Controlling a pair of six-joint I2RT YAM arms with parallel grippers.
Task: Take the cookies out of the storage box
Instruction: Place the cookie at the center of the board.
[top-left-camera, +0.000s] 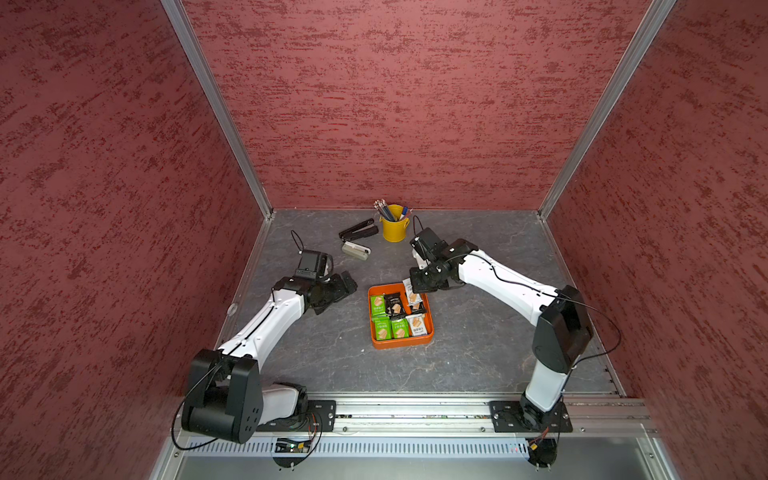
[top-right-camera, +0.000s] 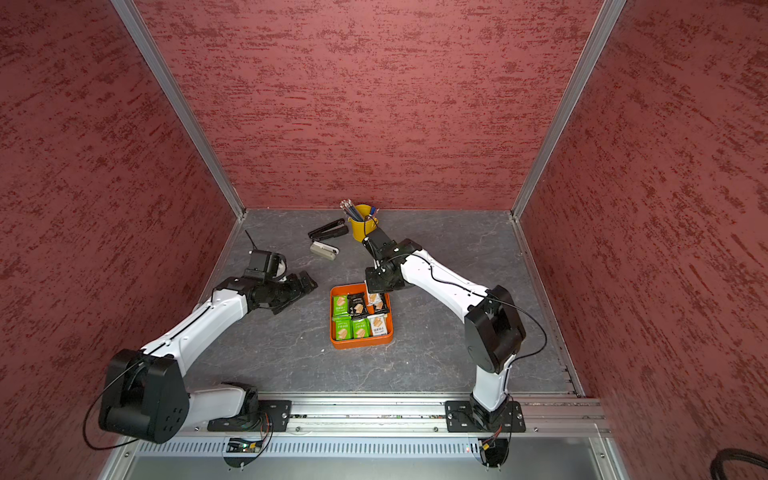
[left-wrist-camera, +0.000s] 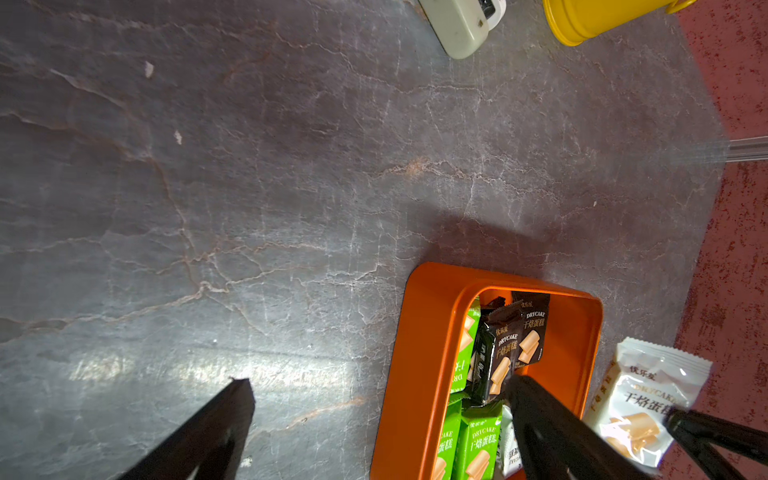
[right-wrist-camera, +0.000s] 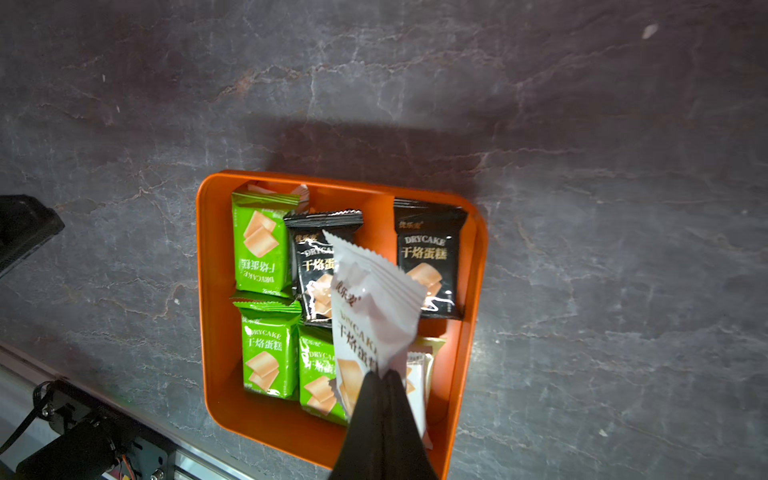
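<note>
White cookie packet (right-wrist-camera: 374, 299) pinched at one long side by the right gripper (right-wrist-camera: 384, 374), whose two fingers are closed flat on the wrapper. The packet's long axis runs across the fingertips, with the free crimped end pointing away from the gripper. In the left wrist view the packet (left-wrist-camera: 648, 399) shows to the right of the box. In a top view it (top-left-camera: 409, 286) hangs over the far right corner of the box.

Orange box (right-wrist-camera: 208, 291), shallow and square, on the desk (top-left-camera: 478, 332) between the two arms. Inside it, lying flat in rows with their long axes roughly along the walls:
- three green packets (right-wrist-camera: 259, 245) showing their faces on the left side;
- two black packets (right-wrist-camera: 430, 262) in the far half, one of them partly covered in this view by the held packet;
- a pale packet (top-left-camera: 417, 325) at the near right corner.

Left gripper (left-wrist-camera: 380, 380) with its fingers spread wide and nothing between them. In both top views it sits low over the desk, to the left of the box's far corner and apart from it.

Toward the back wall, well apart from the box:
- a yellow cup (top-left-camera: 394, 230) holding pencils (top-left-camera: 383, 210);
- a black stapler (top-left-camera: 358, 230) just left of the cup;
- a grey-white device (top-left-camera: 356, 250) in front of the stapler.
</note>
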